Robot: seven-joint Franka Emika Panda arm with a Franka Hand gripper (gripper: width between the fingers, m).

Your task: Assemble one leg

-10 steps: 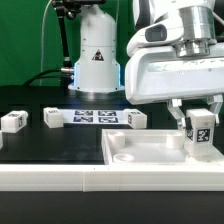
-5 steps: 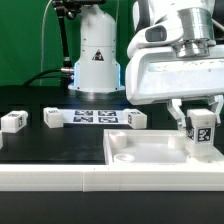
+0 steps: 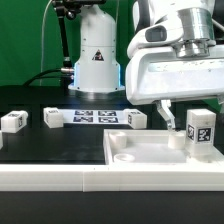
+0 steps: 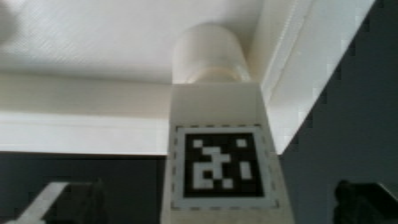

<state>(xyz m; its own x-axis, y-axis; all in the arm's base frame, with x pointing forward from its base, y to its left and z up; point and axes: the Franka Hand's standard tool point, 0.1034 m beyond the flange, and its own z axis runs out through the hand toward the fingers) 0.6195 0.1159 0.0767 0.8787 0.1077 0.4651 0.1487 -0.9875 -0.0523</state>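
A white leg (image 3: 201, 133) with a black-and-white tag stands upright at the near corner of the large white square panel (image 3: 145, 150), toward the exterior view's right. My gripper (image 3: 195, 116) hangs right over it with its jaws spread, one finger (image 3: 168, 112) standing clear on each side of the leg. In the wrist view the leg (image 4: 221, 140) fills the middle, its rounded end set in the panel (image 4: 89, 100). The gripper (image 4: 210, 205) is open, its dark fingertips (image 4: 54, 202) apart from the leg's sides.
Three more tagged white legs lie on the black table behind the panel: one (image 3: 13, 121) at the exterior view's far left, one (image 3: 52, 118) beside it, one (image 3: 136, 119) near the middle. The marker board (image 3: 95, 117) lies between them. The robot's base (image 3: 97, 60) stands behind.
The fingers have spread apart and let go of the leg. The leg stays upright at the panel's corner.
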